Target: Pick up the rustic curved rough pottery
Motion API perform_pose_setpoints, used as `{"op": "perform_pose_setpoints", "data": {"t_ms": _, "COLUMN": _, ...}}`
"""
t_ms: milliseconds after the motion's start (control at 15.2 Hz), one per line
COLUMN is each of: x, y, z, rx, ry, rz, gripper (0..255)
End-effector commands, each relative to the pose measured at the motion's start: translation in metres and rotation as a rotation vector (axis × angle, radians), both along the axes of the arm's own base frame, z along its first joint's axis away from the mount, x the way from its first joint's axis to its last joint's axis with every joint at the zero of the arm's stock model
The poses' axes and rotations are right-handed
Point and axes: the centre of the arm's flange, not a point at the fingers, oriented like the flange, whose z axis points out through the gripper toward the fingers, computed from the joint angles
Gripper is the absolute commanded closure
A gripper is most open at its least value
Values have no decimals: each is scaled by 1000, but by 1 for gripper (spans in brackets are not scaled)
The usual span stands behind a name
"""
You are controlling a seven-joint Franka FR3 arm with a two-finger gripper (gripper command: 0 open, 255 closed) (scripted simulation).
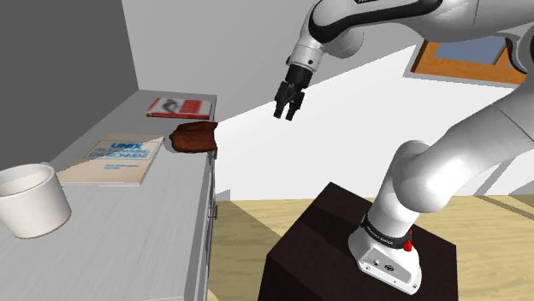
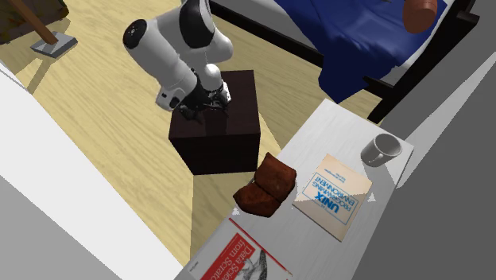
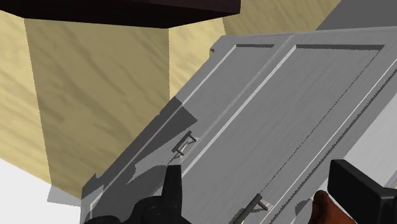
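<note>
Here we go: the gripper [image 1: 287, 111] hangs in open air at upper centre of the shoulder view, and from the wrist view its two black fingers [image 3: 172, 188] stand well apart with nothing between them, so the jaws are spread and empty. The target, a brown, rough-looking pottery piece [image 1: 194, 137], sits on the grey cabinet [image 1: 128, 231] top, right at the front edge, left of centre in that frame. And that is the relation that matters: the pottery lies to the left of the gripper and lower down, well apart from it, with the gripper out past the cabinet's edge, above the gap between the cabinet and the dark stand [image 1: 329, 231]. In the wrist view a sliver of brown peeks in just beside the right-hand finger, while the camera looks mostly at the cabinet's drawer fronts and the wooden floor [image 3: 95, 95]. The pottery's longer side seems to run across the shoulder view, roughly left to right, so I'd judge the jaws want to close across its shorter span. Neighbours to mind: a UNIX book [image 1: 115, 158] just beside it on the left, a red book [image 1: 178, 106] behind it, and a white cup [image 1: 30, 201] well off at lower left. The reach is not yet begun.
</note>
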Motion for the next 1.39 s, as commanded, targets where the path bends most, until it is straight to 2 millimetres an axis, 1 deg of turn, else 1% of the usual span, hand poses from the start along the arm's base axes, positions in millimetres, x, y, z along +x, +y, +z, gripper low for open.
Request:
{"op": "perform_pose_setpoints", "data": {"t_ms": 0, "x": 17, "y": 4, "z": -18, "rx": 77, "ry": -15, "rz": 32, "gripper": 0}}
{"op": "perform_pose_setpoints", "data": {"t_ms": 198, "x": 43, "y": 17, "z": -41, "rx": 190, "ry": -32, "rz": 82, "gripper": 0}}
{"op": "perform_pose_setpoints", "data": {"t_ms": 462, "x": 76, "y": 40, "z": -68, "rx": 340, "ry": -56, "rz": 150, "gripper": 0}}
{"op": "perform_pose_setpoints", "data": {"t_ms": 726, "x": 108, "y": 69, "z": -90, "rx": 490, "ry": -79, "rz": 217, "gripper": 0}}
{"op": "perform_pose_setpoints", "data": {"t_ms": 990, "x": 138, "y": 102, "z": -106, "rx": 637, "ry": -102, "rz": 282, "gripper": 0}}
{"op": "perform_pose_setpoints", "data": {"t_ms": 1320, "x": 138, "y": 102, "z": -132, "rx": 637, "ry": -102, "rz": 282, "gripper": 0}}
